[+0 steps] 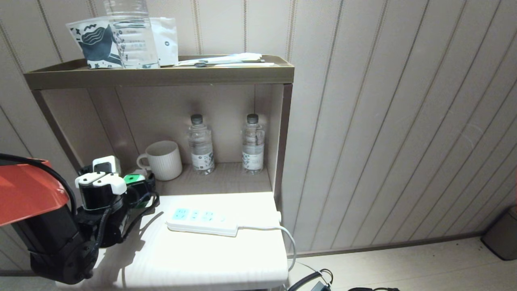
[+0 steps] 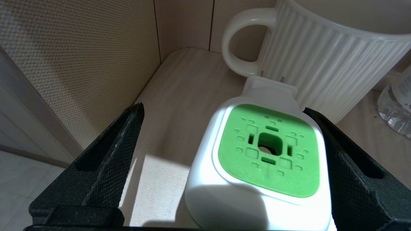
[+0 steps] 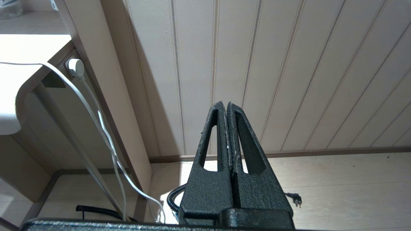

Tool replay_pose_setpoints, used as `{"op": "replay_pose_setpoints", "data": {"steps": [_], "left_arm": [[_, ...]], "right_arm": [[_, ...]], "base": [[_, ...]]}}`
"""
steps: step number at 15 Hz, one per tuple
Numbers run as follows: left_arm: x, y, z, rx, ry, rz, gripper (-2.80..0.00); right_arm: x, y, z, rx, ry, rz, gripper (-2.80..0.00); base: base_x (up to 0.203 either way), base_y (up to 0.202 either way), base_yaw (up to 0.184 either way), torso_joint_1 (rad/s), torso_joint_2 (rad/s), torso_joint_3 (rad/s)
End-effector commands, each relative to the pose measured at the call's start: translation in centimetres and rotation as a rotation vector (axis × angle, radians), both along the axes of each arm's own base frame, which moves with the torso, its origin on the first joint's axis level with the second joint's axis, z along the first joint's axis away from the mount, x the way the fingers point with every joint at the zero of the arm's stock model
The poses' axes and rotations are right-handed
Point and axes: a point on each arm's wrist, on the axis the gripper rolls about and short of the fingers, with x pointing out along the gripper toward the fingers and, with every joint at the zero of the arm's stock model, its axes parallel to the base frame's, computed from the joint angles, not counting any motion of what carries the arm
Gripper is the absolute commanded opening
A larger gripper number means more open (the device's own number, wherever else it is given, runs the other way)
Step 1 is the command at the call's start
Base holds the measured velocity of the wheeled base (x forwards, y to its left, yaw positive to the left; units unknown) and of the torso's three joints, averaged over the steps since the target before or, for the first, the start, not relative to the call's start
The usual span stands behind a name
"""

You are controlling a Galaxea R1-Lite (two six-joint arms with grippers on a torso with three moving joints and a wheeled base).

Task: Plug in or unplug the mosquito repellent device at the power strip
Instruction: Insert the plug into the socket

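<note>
Worktop (image 1: pixel 210 258): pale wood grain, brightly lit, fronting an open niche under a brown tray-like shelf (image 1: pixel 161 74). Striped beige wall panelling behind and to the right; pale floor at the lower right, dark bin corner cut off at the frame edge.

Power strip (image 1: pixel 202 221): flat on the worktop near its rear right part, pale-blue socket faces up, nothing plugged in; white cord (image 1: pixel 288 238) running off the right edge and down. In the right wrist view, cord seen ending at a wall plug under the worktop.

Niche: ribbed white mug (image 1: pixel 162 159) toward the left, two clear water bottles (image 1: pixel 200 144) near the back wall, right of the mug.

Mosquito repellent device (image 2: pixel 268 150): upright at the left rear of the worktop, just in front of the mug, white head with green top face. Bottle beneath hidden from above; prongs barely visible toward the mug.

Left end effector (image 2: pixel 224 160): fingers spread wide, straddling the device; one finger close against its side, contact not certain, the other well clear. In the head view, mostly masked by the arm's own body.

Right end effector (image 3: pixel 227 134): fingers pressed together, empty, low beside the worktop, facing wall and floor.

Shelf top: printed pouches, clear container cut off at the frame top, flat items hard to identify.
</note>
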Motion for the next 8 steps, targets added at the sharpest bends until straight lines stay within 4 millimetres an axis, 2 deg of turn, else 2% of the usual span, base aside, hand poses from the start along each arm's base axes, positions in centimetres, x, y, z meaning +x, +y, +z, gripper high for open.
{"op": "replay_pose_setpoints", "data": {"steps": [1,6,7,8], "left_arm": [[0.05,0.12,0.07,-0.002,-0.008,0.007,0.0],[0.34,0.29,-0.07,-0.002,-0.008,0.014,0.0],[0.4,0.29,-0.15,-0.002,-0.008,0.015,-2.8],[0.41,0.29,-0.21,-0.001,-0.005,0.015,-2.8]], "right_arm": [[0.0,0.0,0.0,0.0,0.001,0.001,-2.8],[0.0,0.0,0.0,0.0,0.001,0.001,-2.8],[0.0,0.0,0.0,0.001,0.001,0.001,-2.8],[0.0,0.0,0.0,0.0,0.001,0.001,-2.8]], "base": [[0.0,0.0,0.0,0.0,0.0,0.0],[0.0,0.0,0.0,0.0,0.0,0.0],[0.0,0.0,0.0,0.0,0.0,0.0],[0.0,0.0,0.0,0.0,0.0,0.0]]}}
